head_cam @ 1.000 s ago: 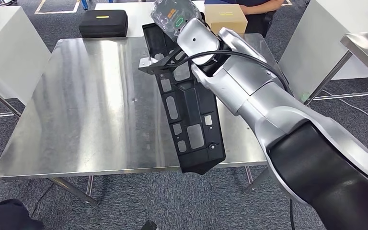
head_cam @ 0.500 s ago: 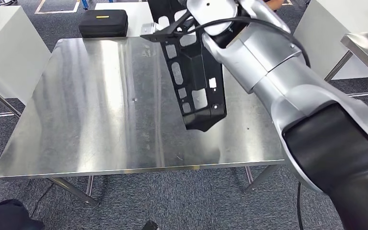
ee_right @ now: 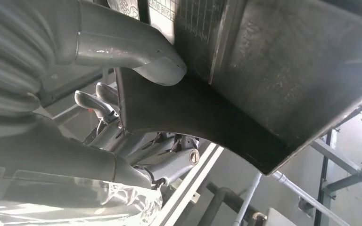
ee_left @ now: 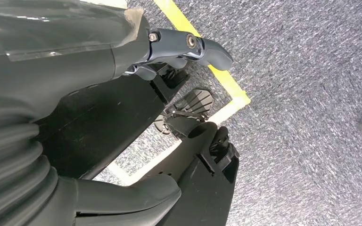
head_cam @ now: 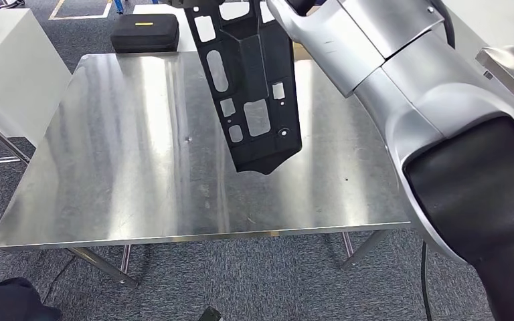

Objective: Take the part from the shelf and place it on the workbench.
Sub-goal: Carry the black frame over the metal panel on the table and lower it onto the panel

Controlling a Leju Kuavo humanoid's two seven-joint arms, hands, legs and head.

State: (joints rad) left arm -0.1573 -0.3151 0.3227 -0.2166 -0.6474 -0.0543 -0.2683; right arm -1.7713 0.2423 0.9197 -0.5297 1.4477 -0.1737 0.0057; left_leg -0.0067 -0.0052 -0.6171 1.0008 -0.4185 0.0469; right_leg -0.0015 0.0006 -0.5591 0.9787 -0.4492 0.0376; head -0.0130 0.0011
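Right hand (ee_right: 122, 117): thumb and fingers (ee_right: 92, 101) closed across the edge of the black part (head_cam: 251, 87), gripped at its far end. Part hangs steeply tilted above the workbench (head_cam: 120, 154), low tip over the middle of the steel top, apparently not touching. Risk: grip sits at one end of a long panel, so the free end could swing or pivot in the fingers; lowered at this tilt, the tip would likely land first and lever the panel out of the grip or scrape the top. Left hand (ee_left: 122, 108) hangs over carpet, fingers loosely curled, holding nothing. Head view gives part-to-bench relation but the grip lies past its edge; right wrist view shows the grip, not the bench top.
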